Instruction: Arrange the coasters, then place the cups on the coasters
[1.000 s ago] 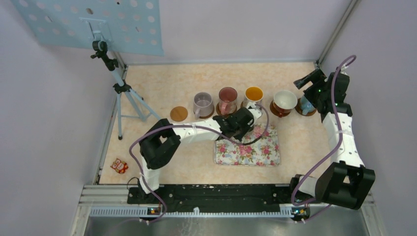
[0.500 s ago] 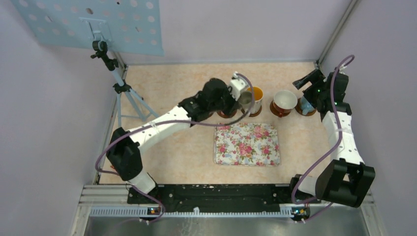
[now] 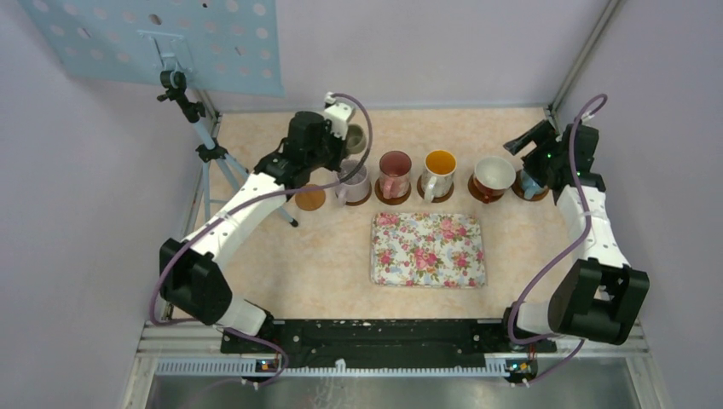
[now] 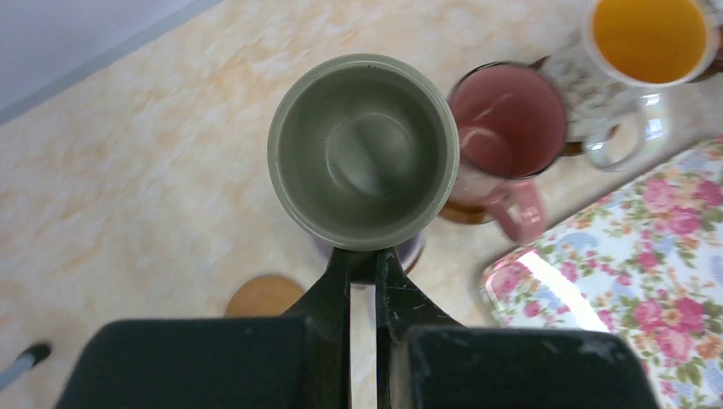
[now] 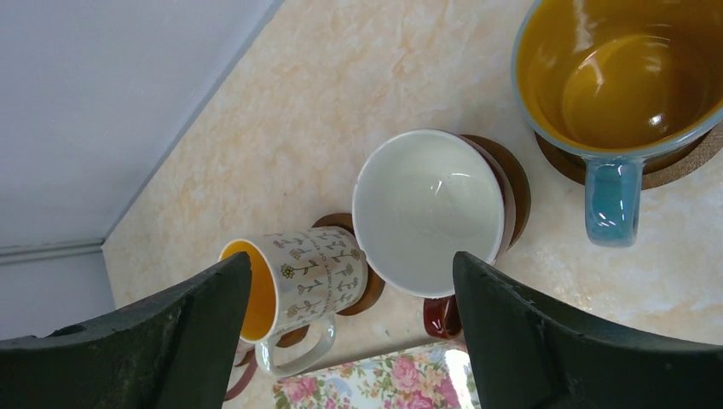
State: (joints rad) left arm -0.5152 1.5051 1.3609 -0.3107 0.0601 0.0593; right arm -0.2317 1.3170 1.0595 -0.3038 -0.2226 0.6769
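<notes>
My left gripper is shut on the handle of the small grey-green cup, held upright in the air. From above, this cup hangs behind the lavender cup, with the left gripper beside it. One bare coaster lies left of the row, also visible below the cup. The pink, white-and-orange, wide white and light blue cups stand on coasters. My right gripper is open above the wide white cup, holding nothing.
The floral tray lies in front of the cup row. A camera tripod stands at the back left, close to the left arm. A small red toy sits near the left front edge. Walls close in the back and right.
The left arm has swung from over the floral tray to the back left, carrying the grey-green cup along the row. The right arm has barely moved.
</notes>
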